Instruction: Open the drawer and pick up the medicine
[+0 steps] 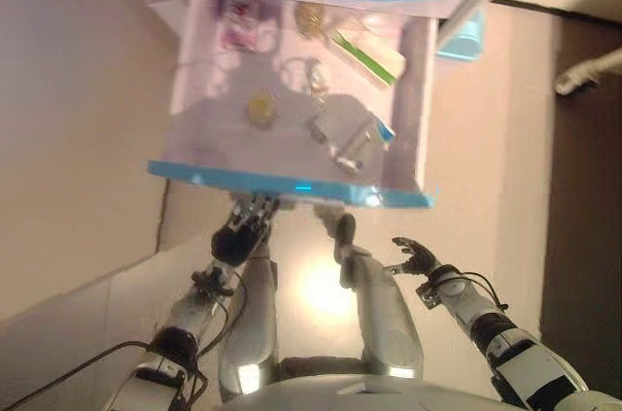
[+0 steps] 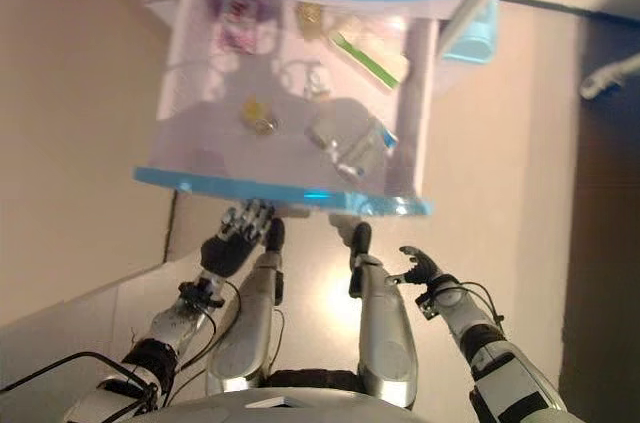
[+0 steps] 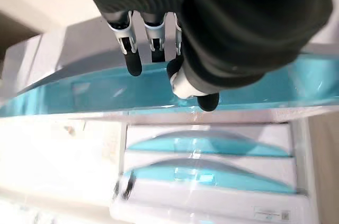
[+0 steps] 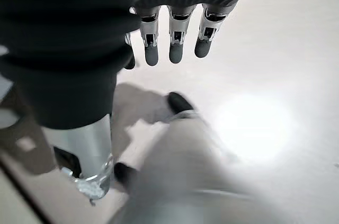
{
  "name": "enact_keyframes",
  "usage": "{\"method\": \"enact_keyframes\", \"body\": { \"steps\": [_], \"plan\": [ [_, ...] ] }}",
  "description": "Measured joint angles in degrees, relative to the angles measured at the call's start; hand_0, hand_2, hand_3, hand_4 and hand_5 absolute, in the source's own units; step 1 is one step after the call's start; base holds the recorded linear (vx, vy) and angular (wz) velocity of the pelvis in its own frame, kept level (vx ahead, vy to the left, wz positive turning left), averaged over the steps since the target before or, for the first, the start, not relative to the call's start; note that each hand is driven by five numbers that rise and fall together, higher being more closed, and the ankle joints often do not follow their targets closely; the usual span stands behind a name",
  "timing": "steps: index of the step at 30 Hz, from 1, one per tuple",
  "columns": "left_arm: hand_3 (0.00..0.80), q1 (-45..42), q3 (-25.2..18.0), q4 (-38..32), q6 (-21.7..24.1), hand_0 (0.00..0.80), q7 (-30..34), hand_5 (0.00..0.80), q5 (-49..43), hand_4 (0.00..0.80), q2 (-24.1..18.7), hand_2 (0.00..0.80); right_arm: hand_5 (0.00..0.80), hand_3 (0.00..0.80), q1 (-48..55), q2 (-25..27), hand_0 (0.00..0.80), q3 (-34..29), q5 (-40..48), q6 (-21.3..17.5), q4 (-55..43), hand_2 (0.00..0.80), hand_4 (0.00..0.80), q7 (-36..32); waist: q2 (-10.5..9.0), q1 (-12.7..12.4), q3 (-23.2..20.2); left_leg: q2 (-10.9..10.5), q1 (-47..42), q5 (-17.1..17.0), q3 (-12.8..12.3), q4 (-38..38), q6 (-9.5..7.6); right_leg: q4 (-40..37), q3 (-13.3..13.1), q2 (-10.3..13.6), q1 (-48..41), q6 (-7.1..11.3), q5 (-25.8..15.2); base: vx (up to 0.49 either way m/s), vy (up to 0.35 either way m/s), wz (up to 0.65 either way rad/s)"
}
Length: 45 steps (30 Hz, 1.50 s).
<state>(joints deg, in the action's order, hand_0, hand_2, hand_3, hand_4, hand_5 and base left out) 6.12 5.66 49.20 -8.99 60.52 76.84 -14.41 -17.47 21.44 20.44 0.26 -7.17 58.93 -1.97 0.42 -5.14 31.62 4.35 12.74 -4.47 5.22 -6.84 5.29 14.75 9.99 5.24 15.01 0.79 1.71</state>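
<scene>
The drawer [image 1: 292, 154] stood pulled out from the white and blue drawer unit [image 3: 212, 181], filling the upper middle of the left eye view, its white walls and blue front edge [image 1: 292, 186] facing the robot. Inside it lay several small things. A silver blister-like medicine pack [image 1: 352, 129] sat toward the right of the drawer, some way from a small round yellowish item [image 1: 260, 108] in the middle. A flat box with a green stripe [image 1: 367, 54] lay toward the upper right, and a pink-printed packet [image 1: 238, 24] lay in the upper left corner. What exactly each item was could not be told.

The left robot hand [image 1: 245, 226] was just below the blue front edge, left of centre. In the left wrist view its fingers [image 3: 133, 60] hung fairly straight against the blue front, with nothing clasped in them.

The right robot hand [image 1: 416, 257] showed at the lower right of centre, well apart from the drawer and over the pale floor [image 4: 275, 49]. Its fingers [image 4: 176, 49] were loosely extended and held nothing.

A blue and white object [image 1: 465, 37] stood beside the unit at the upper right.
</scene>
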Motion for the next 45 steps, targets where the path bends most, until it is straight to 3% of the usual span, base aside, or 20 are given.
{"method": "enact_keyframes", "body": {
  "steps": [1, 2, 3, 4, 6, 10, 14, 18, 24, 34, 39, 45],
  "plan": [
    [0.8, -1.47, -2.98, 2.89, -0.85, 0.8, -1.23, 0.8, -2.95, 0.8, 0.65, 0.8, 0.0, 0.0, 0.07, 0.09, 0.0, -1.34, -0.48, 0.31, 0.29, 0.0, 0.0, -0.16, 1.55, -0.43, -0.52, 0.51, -1.49, -0.26, -0.16, 1.18, 0.26, -0.89, 0.79, -0.1, -1.43, -0.24, 0.19, 0.081, -0.039, 0.38],
    [0.515, -3.54, -4.81, 4.61, -1.06, 0.515, -4.11, 0.515, -5.3, 0.515, 0.64, 0.515, 0.0, 0.0, 0.55, 0.61, 0.0, -1.96, -0.98, 0.76, 1.98, 0.0, 0.0, -0.32, 2.93, -1.17, -1.47, 0.76, -1.64, -0.28, -0.06, 1.95, 0.27, -1.26, 1.67, -0.08, -1.99, -0.36, 0.43, 0.146, -0.021, 0.38],
    [0.0, -5.24, -7.51, 7.89, -0.92, 0.0, -8.03, 0.0, -8.71, 0.0, 0.69, 0.0, 0.0, 0.0, 1.75, 1.75, 0.0, -2.94, -1.69, 0.43, 3.26, 0.0, 0.0, -0.82, 4.5, -1.4, -2.59, 0.86, -2.62, -0.46, 0.0, 3.12, 0.04, -1.96, 2.3, -0.11, -2.94, -0.29, 0.57, 0.145, -0.004, 0.4],
    [0.0, -6.99, -9.79, 11.85, -0.68, 0.0, -12.18, 0.0, -11.29, 0.0, 0.53, 0.0, 0.0, 0.0, 2.59, 2.7, 0.0, -3.6, -2.24, -0.06, 4.28, 0.0, 0.0, -1.17, 6.32, -1.71, -3.73, 0.9, -3.22, -1.45, 0.14, 3.82, -0.65, -2.7, 3.32, 0.01, -4.17, -0.09, 0.6, 0.133, 0.012, 0.46],
    [0.0, -8.51, -14.98, 23.47, 2.55, 0.0, -24.06, 0.0, -19.7, 0.0, -0.31, 0.0, 0.0, 0.0, 3.91, 3.16, 0.0, -6.28, -3.89, -0.81, 8.64, 0.0, 0.0, -1.13, 8.94, -1.52, -7.01, 0.57, -5.29, -2.39, 0.89, 5.31, -0.06, -4.46, 5.16, 0.07, -7.26, 0.61, 0.9, 0.103, 0.018, 0.47],
    [0.0, -14.13, -19.48, 29.0, 8.58, 0.0, -40.53, 0.0, -31.22, 0.0, -2.95, 0.0, 0.0, 0.0, 7.13, 3.04, 0.0, -7.35, -5.98, -0.95, 12.97, 0.0, 0.0, -1.07, 9.59, -2.52, -14.56, -0.24, -5.67, -2.14, 0.86, 5.64, -0.64, -4.68, 7.55, 1.19, -8.9, 1.18, 2.88, 0.11, 0.031, 0.36],
    [0.0, -15.17, -18.07, 30.83, 13.33, 0.0, -53.9, 0.0, -47.42, 0.0, -2.89, 0.0, 0.0, 0.0, 9.94, 2.1, 0.0, -8.3, -5.96, -1.04, 14.35, 0.0, 0.0, -0.92, 8.02, -2.84, -20.08, -0.42, -7.21, -1.43, 0.76, 6.28, -0.74, -4.65, 7.86, 1.25, -10.54, 1.41, 3.78, 0.095, -0.01, 0.09],
    [0.0, -14.56, -8.72, 30.19, 17.41, 0.0, -61.44, 0.0, -63.83, 0.0, -2.88, 0.0, 0.0, 0.0, 12.27, 1.58, 0.0, -8.31, -5.94, -1.26, 14.51, 0.0, 0.0, -0.96, 5.37, -2.28, -24.97, -0.53, -7.56, -1.19, 0.22, 6.29, -0.92, -4.68, 7.29, 1.29, -10.51, 1.47, 3.85, 0.07, -0.006, -0.08],
    [0.0, -9.61, -1.12, 27.58, 18.01, 0.0, -61.78, 0.0, -65.21, 0.0, -2.46, 0.0, 0.0, 0.0, 15.15, -1.56, 0.0, -8.39, -5.94, -1.33, 15.21, 0.0, 0.0, -1.04, 1.96, 0.11, -27.97, -0.61, -9.94, -0.26, -2.2, 7.32, -0.81, -4.75, 3.34, 0.94, -10.7, 1.51, 3.81, 0.066, -0.016, -0.2],
    [0.0, -4.48, 10.18, 23.97, 17.38, 0.0, -56.51, 0.0, -68.94, 0.0, 1.2, 0.0, 0.0, 0.0, 16.98, -4.16, 0.0, -8.38, -5.94, -0.91, 14.96, 0.0, 0.0, 1.16, 1.94, 4.79, -28.52, -0.49, -16.04, -0.28, -7.93, 11.33, -2.03, -15.73, -2.19, -0.57, -16.61, 2.47, -2.24, 0.013, 0.012, -0.31],
    [0.0, -3.35, 10.99, 23.55, 15.09, 0.0, -56.45, 0.0, -71.98, 0.0, 1.27, 0.0, 0.0, 0.0, 16.87, -5.64, 0.0, -8.13, -5.95, -0.5, 13.8, 0.0, 0.0, 1.25, 0.9, 6.63, -28.61, -0.56, -18.25, 0.42, -10.67, 11.91, -1.99, -19.95, -4.68, -0.93, -19.4, 2.57, -4.67, -0.009, 0.033, -0.27],
    [0.0, -2.03, 12.24, 23.44, 14.41, 0.0, -56.37, 0.0, -72.05, 0.0, 1.69, 0.0, 0.0, 0.0, 17.09, -7.13, 0.0, -7.92, -5.92, -0.48, 13.78, 0.0, 0.0, 1.55, 0.11, 7.29, -28.77, -0.57, -19.57, 1.2, -12.4, 12.13, -2.14, -19.94, -6.29, -0.94, -19.71, 2.59, -4.66, 0.015, 0.028, -0.16]
  ]
}}
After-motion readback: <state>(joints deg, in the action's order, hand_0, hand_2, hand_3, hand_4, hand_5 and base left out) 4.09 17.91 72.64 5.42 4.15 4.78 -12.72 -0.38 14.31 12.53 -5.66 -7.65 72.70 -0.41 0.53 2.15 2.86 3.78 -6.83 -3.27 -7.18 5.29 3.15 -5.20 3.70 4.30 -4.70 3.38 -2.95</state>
